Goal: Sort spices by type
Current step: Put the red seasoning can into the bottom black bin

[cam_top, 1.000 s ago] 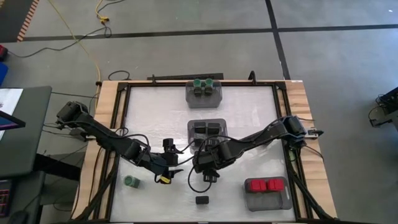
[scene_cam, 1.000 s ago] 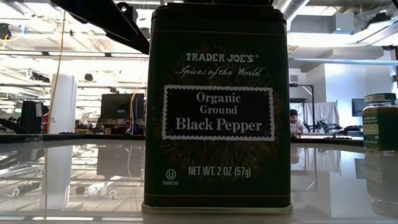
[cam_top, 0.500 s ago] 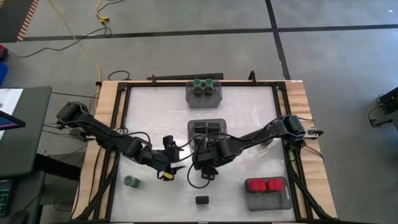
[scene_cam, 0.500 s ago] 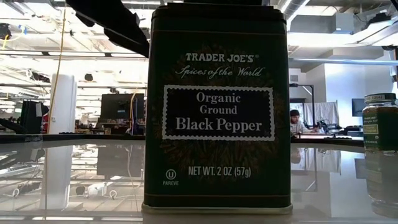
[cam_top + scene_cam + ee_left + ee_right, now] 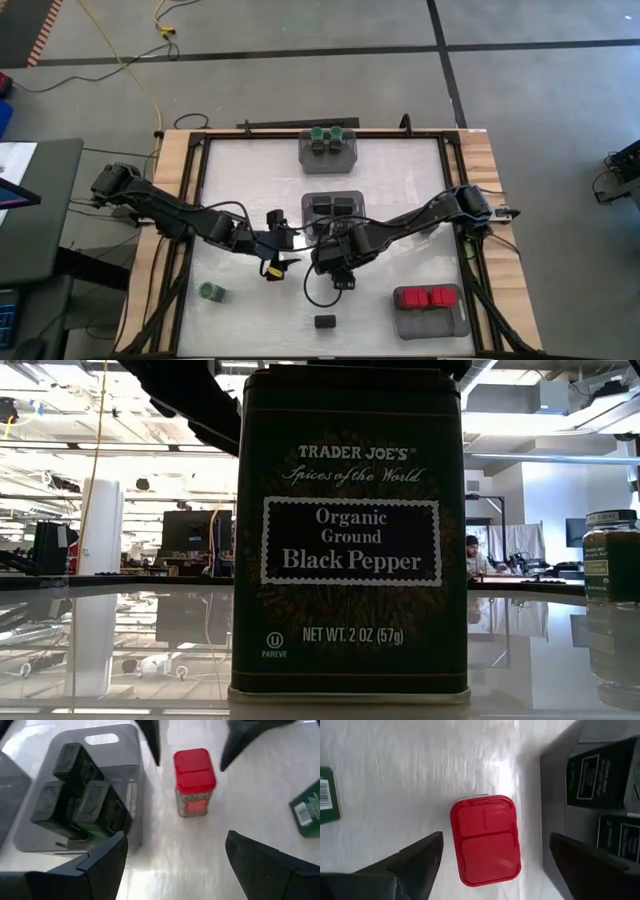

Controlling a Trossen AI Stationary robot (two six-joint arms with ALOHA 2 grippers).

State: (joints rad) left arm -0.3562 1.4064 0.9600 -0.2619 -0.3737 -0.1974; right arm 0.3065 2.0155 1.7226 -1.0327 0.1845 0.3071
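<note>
Spices are distributed over the white table [image 5: 400, 200] as follows. A red-capped jar [image 5: 486, 839] stands upright on the bare surface just beside the middle grey bin [image 5: 107, 780], apart from its wall. The right gripper [image 5: 490, 857] hangs directly above this jar with its fingers spread wide, one on each side of the red cap and touching neither; it holds nothing. The left gripper [image 5: 172, 850] faces the same jar [image 5: 194, 782] from above, at a slant, its fingers also parted and empty, the jar standing beyond the fingertips. In the high view both grippers meet near the table's centre, just in front of the middle bin [image 5: 333, 205].

That bin holds three dark green tins with black lids [image 5: 75, 795]. The far bin [image 5: 329, 147] holds green-capped jars [image 5: 327, 133]. The near right bin [image 5: 430, 312] holds two red-capped jars [image 5: 427, 297]. Loose items: one green-capped jar [image 5: 210, 291] near the front left corner and one black-lidded tin [image 5: 324, 322] near the front edge. The low view is filled by this tin [image 5: 350, 530], labelled black pepper; another jar [image 5: 612, 555] shows at the frame's right edge. A green-labelled item [image 5: 307, 810] lies on the table near the standing jar.
</note>
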